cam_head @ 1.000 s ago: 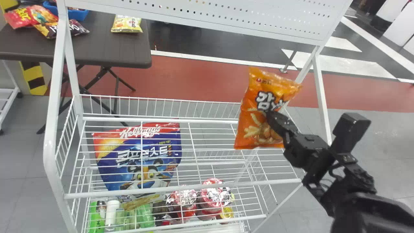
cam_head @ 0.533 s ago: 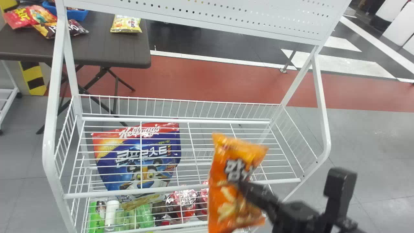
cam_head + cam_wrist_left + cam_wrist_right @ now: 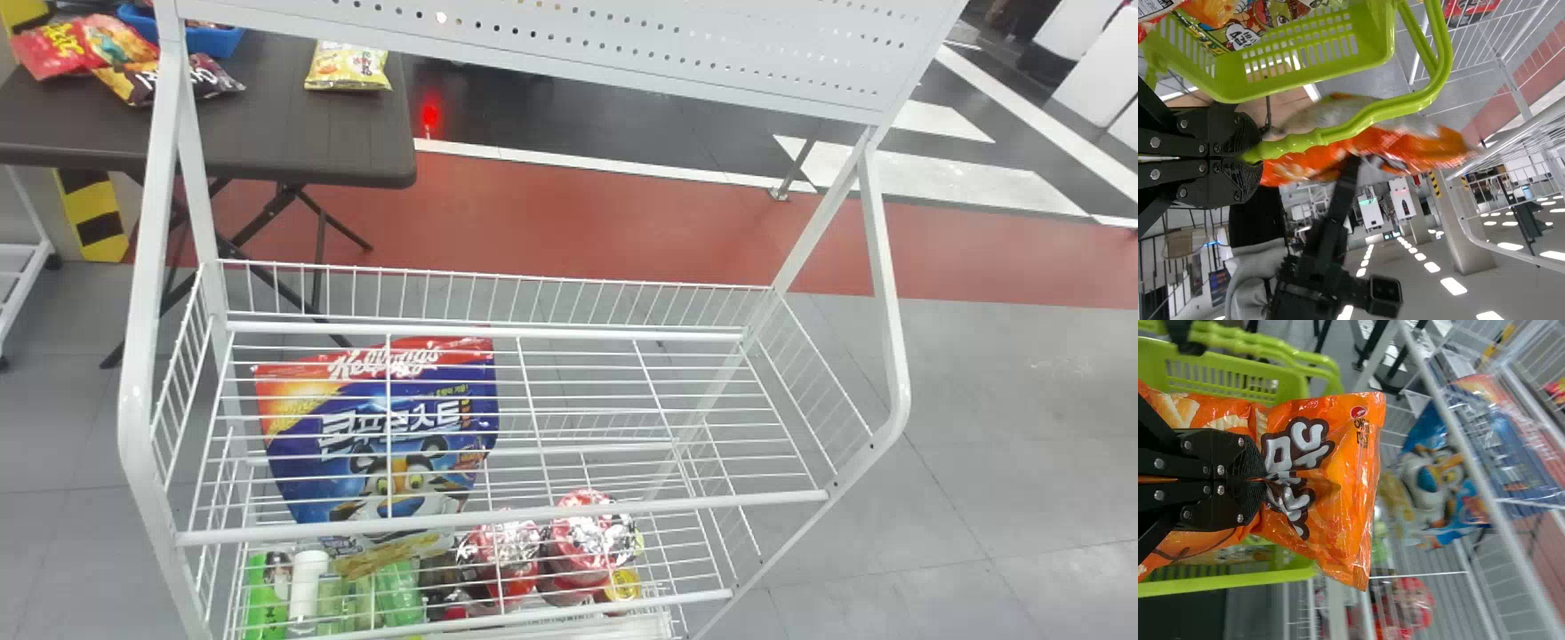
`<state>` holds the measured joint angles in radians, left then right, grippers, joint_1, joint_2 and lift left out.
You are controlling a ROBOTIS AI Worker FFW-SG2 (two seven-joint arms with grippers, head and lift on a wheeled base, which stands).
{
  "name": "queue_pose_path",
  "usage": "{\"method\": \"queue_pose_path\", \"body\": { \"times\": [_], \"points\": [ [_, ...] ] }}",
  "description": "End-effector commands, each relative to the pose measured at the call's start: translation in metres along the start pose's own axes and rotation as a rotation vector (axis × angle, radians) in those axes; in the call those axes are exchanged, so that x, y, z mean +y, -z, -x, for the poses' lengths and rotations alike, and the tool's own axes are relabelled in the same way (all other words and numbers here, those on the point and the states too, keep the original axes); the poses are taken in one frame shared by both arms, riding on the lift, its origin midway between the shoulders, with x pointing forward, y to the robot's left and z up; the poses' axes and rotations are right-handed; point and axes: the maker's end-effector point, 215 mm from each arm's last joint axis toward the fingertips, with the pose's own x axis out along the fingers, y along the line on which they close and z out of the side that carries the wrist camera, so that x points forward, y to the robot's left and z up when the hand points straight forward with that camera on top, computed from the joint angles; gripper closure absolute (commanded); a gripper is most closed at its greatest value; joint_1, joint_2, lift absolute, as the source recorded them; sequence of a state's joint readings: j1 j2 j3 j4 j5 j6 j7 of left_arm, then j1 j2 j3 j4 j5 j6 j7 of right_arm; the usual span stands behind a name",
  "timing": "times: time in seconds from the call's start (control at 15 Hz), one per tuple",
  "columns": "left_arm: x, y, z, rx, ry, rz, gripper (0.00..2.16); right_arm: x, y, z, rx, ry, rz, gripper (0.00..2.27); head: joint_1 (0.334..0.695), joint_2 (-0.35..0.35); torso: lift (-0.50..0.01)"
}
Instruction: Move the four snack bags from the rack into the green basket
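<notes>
While the left hand (image 3: 1255, 158) clenches a handle (image 3: 1405, 105) of the green basket (image 3: 1371, 63), the right hand (image 3: 1263, 479) grips one orange bag (image 3: 1345, 483) near it. At least two bags (image 3: 1261, 23) lie inside. Beyond, under the rack's (image 3: 498, 520) upper wires, are one blue cereal bag (image 3: 364, 471) and two foil-topped red things (image 3: 591, 538). Farther off, the counter (image 3: 293, 124) carries one yellow bag (image 3: 348, 69), one dark bag (image 3: 204, 78).

I see a folding table (image 3: 293, 142) behind the rack (image 3: 138, 391), to the left, packets (image 3: 347, 69) on it. Beneath the rack's upper shelf (image 3: 498, 521), a cereal bag (image 3: 400, 444) sits left, bottles (image 3: 307, 582) near its lower end. Snack bags (image 3: 1261, 25) lie in the basket (image 3: 1368, 37).
</notes>
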<state>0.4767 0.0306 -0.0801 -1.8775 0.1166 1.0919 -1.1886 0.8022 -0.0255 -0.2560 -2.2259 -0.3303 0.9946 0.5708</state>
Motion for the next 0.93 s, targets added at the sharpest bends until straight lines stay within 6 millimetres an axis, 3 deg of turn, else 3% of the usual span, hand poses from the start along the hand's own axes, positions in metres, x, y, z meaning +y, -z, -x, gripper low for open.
{"method": "queue_pose_path", "body": {
  "times": [0.0,0.2,0.27,0.33,0.4,0.47,0.8,0.87],
  "points": [
    [0.0,-0.002,0.0,-0.002,0.0,-0.006,2.12,-0.003,0.029,-0.015,0.052,-0.017,-0.032,2.23,0.695,-0.35,0.0],
    [0.0,-0.003,-0.003,0.003,0.0,-0.009,2.12,-0.005,0.038,-0.025,0.067,-0.008,-0.017,2.23,0.695,-0.35,0.0],
    [0.0,-0.003,-0.003,0.003,0.002,-0.009,2.13,-0.005,0.036,-0.026,0.065,-0.008,-0.017,1.97,0.695,-0.35,0.0],
    [-0.001,-0.004,-0.002,0.0,0.003,-0.009,2.12,-0.005,0.034,-0.026,0.062,-0.012,-0.013,1.37,0.695,-0.35,0.0],
    [-0.001,-0.004,-0.001,-0.002,0.003,-0.009,2.12,-0.002,0.032,-0.027,0.056,-0.024,-0.01,0.22,0.695,-0.35,0.0],
    [-0.001,-0.003,-0.001,-0.002,0.003,-0.007,2.12,-0.002,0.028,-0.029,0.04,-0.027,0.0,0.0,0.695,-0.35,0.0],
    [-0.002,-0.002,-0.001,0.0,0.005,-0.009,2.12,0.006,0.017,-0.03,0.008,-0.059,0.018,0.05,0.695,-0.35,0.0],
    [-0.002,-0.002,-0.002,-0.001,0.004,-0.008,2.12,0.006,0.005,-0.027,-0.034,-0.058,0.044,0.06,0.695,-0.35,0.0]
  ]
}}
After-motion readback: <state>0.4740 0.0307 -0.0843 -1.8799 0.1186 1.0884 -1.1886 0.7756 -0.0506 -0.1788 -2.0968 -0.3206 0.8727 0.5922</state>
